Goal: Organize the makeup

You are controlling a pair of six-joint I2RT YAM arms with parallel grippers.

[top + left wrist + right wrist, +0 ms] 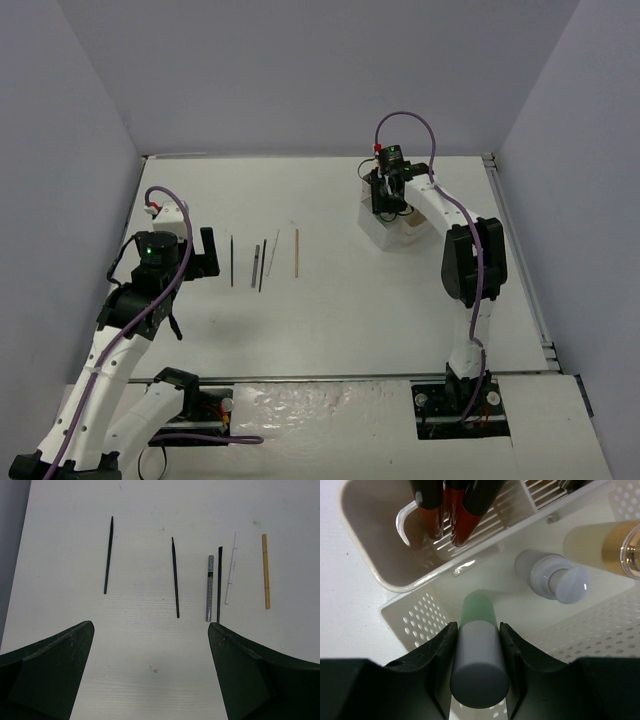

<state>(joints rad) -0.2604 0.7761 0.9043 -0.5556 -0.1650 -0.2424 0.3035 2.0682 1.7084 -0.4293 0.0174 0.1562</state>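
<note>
**Bottles boxed, pencils waiting**

From the top view, the left tool [207, 250] hangs over the left side of the desk [400, 320] with its jaws spread wide and nothing between them. Just to its right is the row of pencils [262, 265], lying flat and running near to far. Over at the far right, the right tool [385, 195] dips into the white box [395, 238].

On the left wrist view, six sticks lie loose on the desk, none of them touching the open fingers [55, 670]. There are three black pencils [175, 577], and one of them sits well off to the left. A silver patterned pen [210, 587] lies tight beside another black one, then comes a white pencil [231, 567] and a tan pencil [266, 572] at the right end. All are slim and smooth, so they look fiddly to pinch.

On the right wrist view, the right tool is clamped on a grey-and-green bottle [479, 670], held upright low inside the box's perforated compartment. A grey pump bottle [560, 582] and an amber bottle [605, 542] stand in there too. Red tubes [457, 515] stand in the slotted cup [375, 565] behind.

My read is that the job is past halfway. The bottles and tubes are housed, this bottle needs only a release, and all six sticks are yet to be collected.
</note>
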